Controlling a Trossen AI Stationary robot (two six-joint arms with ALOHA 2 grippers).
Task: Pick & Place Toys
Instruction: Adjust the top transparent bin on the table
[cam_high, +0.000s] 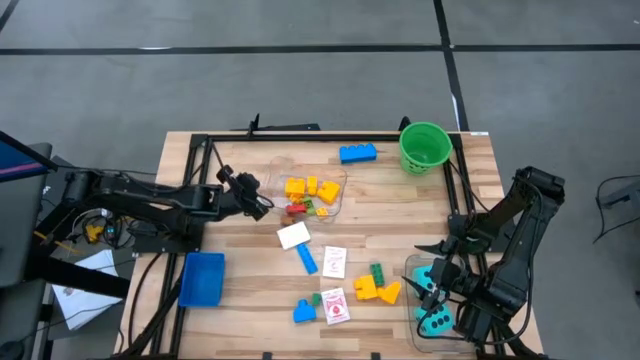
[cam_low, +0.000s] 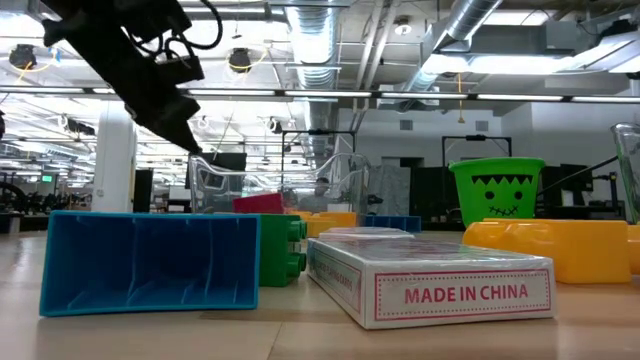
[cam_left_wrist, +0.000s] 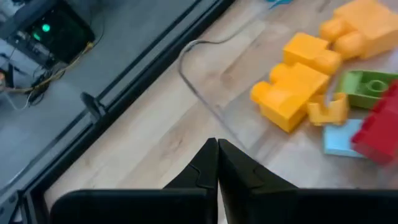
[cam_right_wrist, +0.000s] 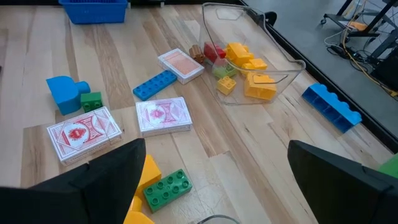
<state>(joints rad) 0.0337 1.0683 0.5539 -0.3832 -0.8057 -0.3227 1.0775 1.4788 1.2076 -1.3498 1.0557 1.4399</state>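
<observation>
Left gripper (cam_high: 268, 207) is sitting pinched shut on nothing at the clear tub (cam_high: 335, 178) rim, mid-frame. Right gripper (cam_high: 428, 272) is hanging wide open, lower right. Long blue brick (cam_high: 307, 259) is lying center, pointing upper-left to lower-right, cards (cam_high: 334, 261) beside it.

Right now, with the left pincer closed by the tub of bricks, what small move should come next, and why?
Probably open the left pincer again: its fingers meet with nothing between them, just outside the clear tub, and the yellow bricks lie untouched inside.
</observation>
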